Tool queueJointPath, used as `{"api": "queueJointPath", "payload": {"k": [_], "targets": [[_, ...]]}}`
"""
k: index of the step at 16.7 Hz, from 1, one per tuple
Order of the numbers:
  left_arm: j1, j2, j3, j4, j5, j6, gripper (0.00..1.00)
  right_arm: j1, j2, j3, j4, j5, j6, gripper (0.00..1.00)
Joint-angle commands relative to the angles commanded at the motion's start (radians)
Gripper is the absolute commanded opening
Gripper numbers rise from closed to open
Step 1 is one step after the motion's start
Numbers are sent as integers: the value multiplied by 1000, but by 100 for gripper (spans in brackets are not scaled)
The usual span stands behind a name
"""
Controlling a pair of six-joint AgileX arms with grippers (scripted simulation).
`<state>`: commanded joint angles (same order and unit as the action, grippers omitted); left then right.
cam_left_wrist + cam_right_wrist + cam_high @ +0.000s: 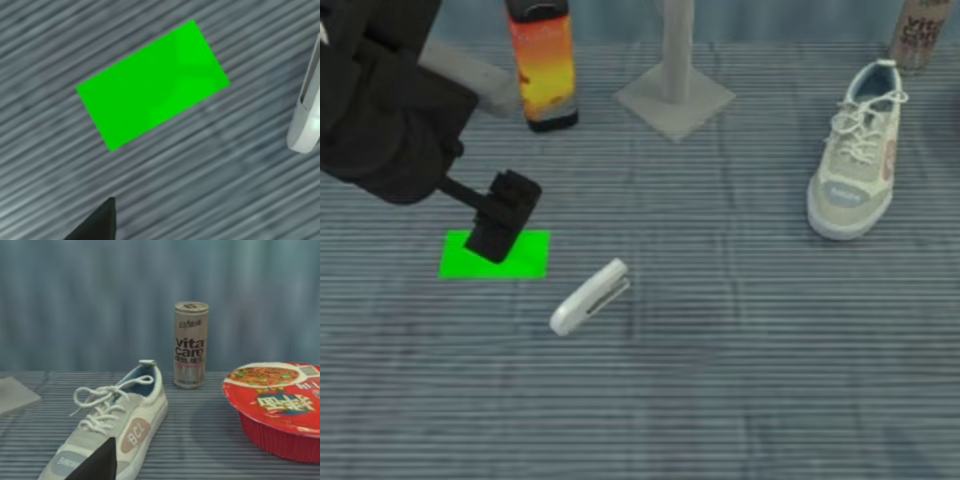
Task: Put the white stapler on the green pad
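Observation:
The white stapler (588,298) lies slantwise on the striped cloth, just right of and below the green pad (495,255). My left gripper (502,218) hovers over the pad's upper middle, open and holding nothing. In the left wrist view the green pad (152,85) lies whole and bare below the camera. One end of the stapler (307,115) shows at the picture's edge, and a single dark fingertip (102,220) stands wide to one side. My right gripper (145,476) is parked out of the top view, open, one fingertip (100,465) showing.
A white-and-grey sneaker (858,150) lies at the right. An orange bottle (542,65) and a grey stand (675,92) are at the back. A can (920,30) stands at the back right. The right wrist view also shows a red noodle bowl (277,407).

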<state>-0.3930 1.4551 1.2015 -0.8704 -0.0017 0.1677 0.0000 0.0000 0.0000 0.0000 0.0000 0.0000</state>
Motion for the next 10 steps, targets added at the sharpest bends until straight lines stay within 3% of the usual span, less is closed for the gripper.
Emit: {"api": "queueJointPath", "payload": {"k": [5,10], "targets": [[-111,400,347,-243,1,45,100,0,0,0,0,0,0,100],[-170,616,549,-368,2,68,100,0,0,0,0,0,0,100]]}}
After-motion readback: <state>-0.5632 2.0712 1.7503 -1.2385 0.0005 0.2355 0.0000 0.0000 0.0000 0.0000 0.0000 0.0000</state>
